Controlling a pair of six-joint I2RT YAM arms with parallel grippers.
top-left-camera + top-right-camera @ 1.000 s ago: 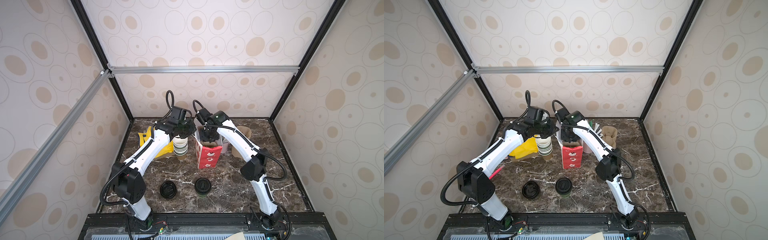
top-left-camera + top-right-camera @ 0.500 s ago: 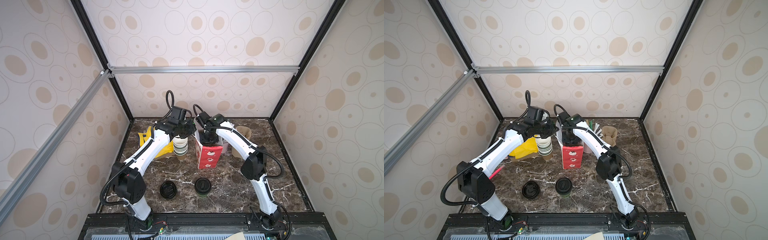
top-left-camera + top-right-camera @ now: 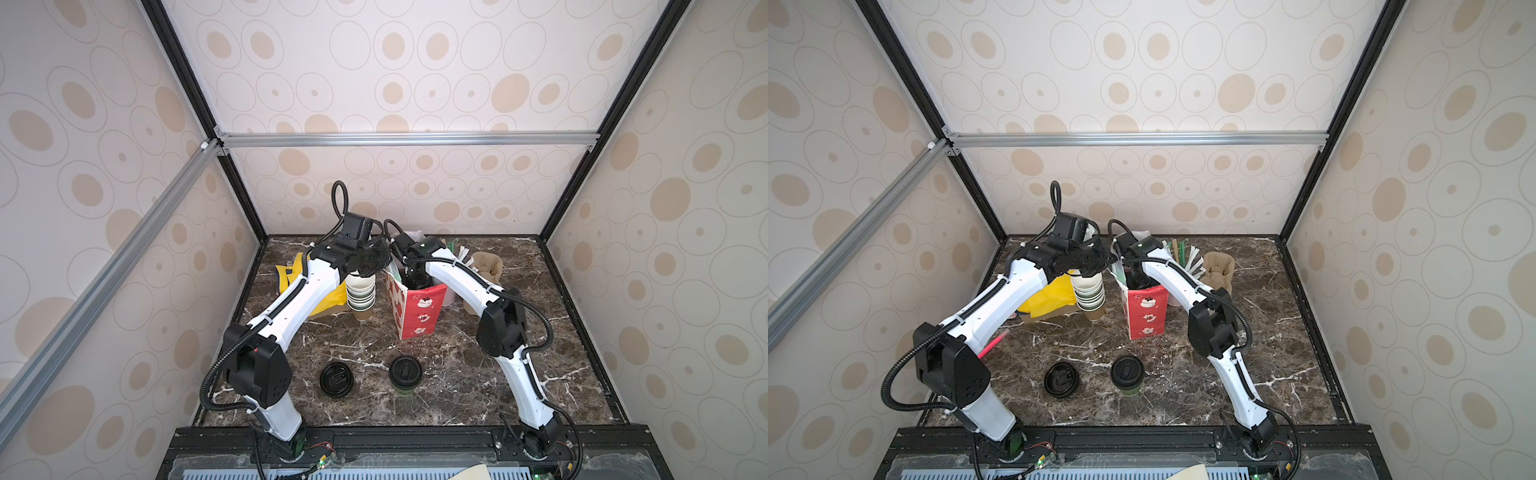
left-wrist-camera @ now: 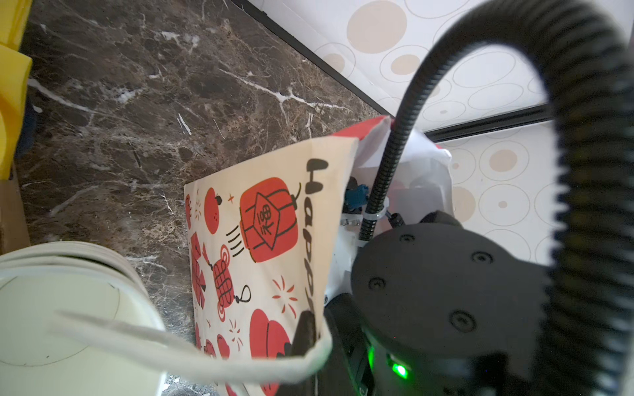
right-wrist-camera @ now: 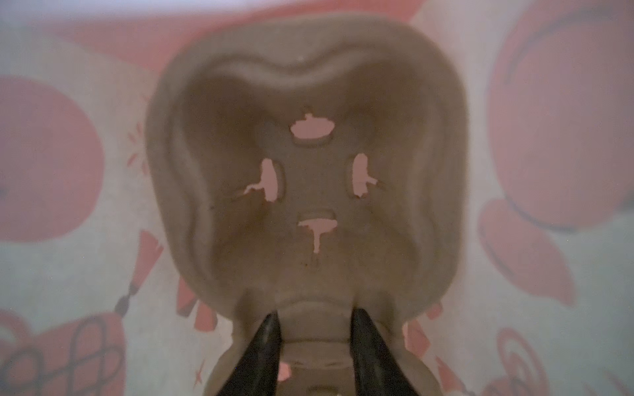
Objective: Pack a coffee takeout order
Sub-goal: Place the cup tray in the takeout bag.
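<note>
The right gripper (image 5: 315, 339) reaches down inside the paper bag (image 4: 260, 247). Its fingers (image 5: 266, 346) stand parted with the near ridge of the cup tray (image 5: 308, 178) between them; whether they press it cannot be told. The tray's well lies just beyond the fingertips. The left gripper (image 4: 306, 331) is clenched on the bag's rim. The lidded cup (image 3: 405, 372) stands well apart from both.

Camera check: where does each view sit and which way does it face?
Both top views: high over the arms' bases, looking down and back across the table; left arm and right arm show whole.
Left wrist: beside the paper bag, facing its printed side and the cup stack; left finger and right arm show.
Right wrist: inside the bag, facing the pulp tray; right fingers show.
Shared: all see the bag.
</note>
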